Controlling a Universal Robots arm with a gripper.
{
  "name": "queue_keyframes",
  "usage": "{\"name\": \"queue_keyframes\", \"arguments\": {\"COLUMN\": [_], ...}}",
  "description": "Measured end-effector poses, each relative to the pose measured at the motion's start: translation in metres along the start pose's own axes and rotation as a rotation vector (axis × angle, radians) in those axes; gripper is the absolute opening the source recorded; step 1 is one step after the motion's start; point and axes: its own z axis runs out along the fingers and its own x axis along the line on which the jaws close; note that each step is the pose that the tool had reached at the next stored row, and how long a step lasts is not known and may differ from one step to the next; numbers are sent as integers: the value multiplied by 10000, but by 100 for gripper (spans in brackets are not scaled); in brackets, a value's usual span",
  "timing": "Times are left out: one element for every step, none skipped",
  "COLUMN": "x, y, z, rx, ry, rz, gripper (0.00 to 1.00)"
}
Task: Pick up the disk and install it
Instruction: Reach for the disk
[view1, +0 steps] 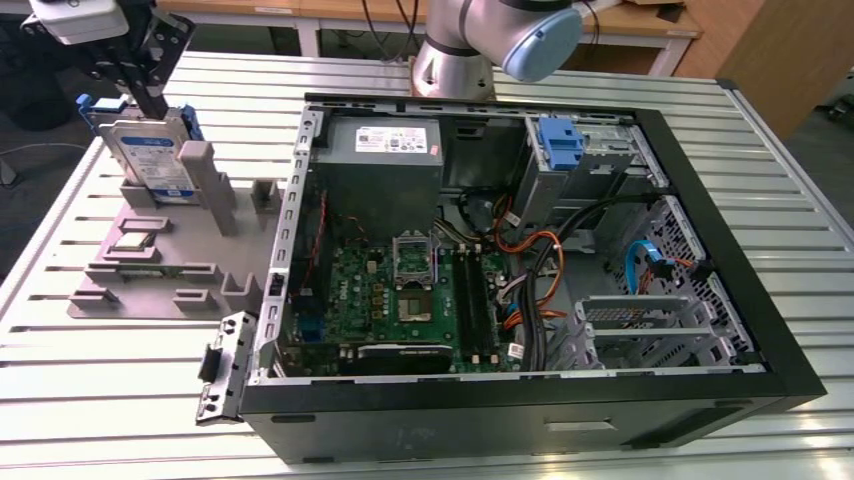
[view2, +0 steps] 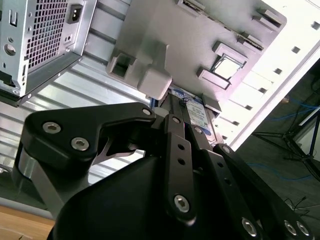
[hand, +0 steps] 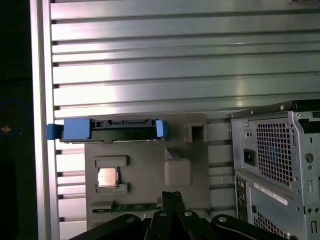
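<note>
The arm (view1: 457, 60) is standing at the table's (view1: 781, 150) far edge and reaching toward the exterior view's left. Its gripper (view1: 148, 106) is pointing down near that far corner, fingers (hand: 167, 204) pressing together.

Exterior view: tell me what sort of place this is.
Probably a robotics lab bench for computer assembly: an open black desktop computer case lies on a slatted aluminium table, a grey plastic fixture beside it holds a silver hard drive in a blue carrier, and a grey robot arm stands behind.
</note>
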Motion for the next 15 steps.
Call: {"name": "queue_keyframes", "arguments": {"x": [9, 17, 25, 31, 37, 43, 47, 51, 55, 60, 64, 67, 70, 74, 77], "y": [2, 4, 5, 6, 6, 7, 7, 7, 7, 7, 7, 8, 8, 8, 8], "z": [5, 8, 11, 13, 16, 18, 21, 22, 24, 26, 27, 28, 30, 30, 32], "rx": [-1, -2, -1, -1, -1, -1, -2, -1, -1, -2, -1, -1, -1, -1, -1], "ry": [-1, -1, -1, 0, 0, 0, -1, 0, -1, 0, 0, 0, 0, 0, 0], "rz": [0, 0, 0, 0, -1, 0, 0, -1, 0, 0, -1, 0, -1, -1, 0], "gripper": [11, 11, 11, 11, 11, 11, 11, 11, 11, 11, 11, 11, 11, 11, 11]}}
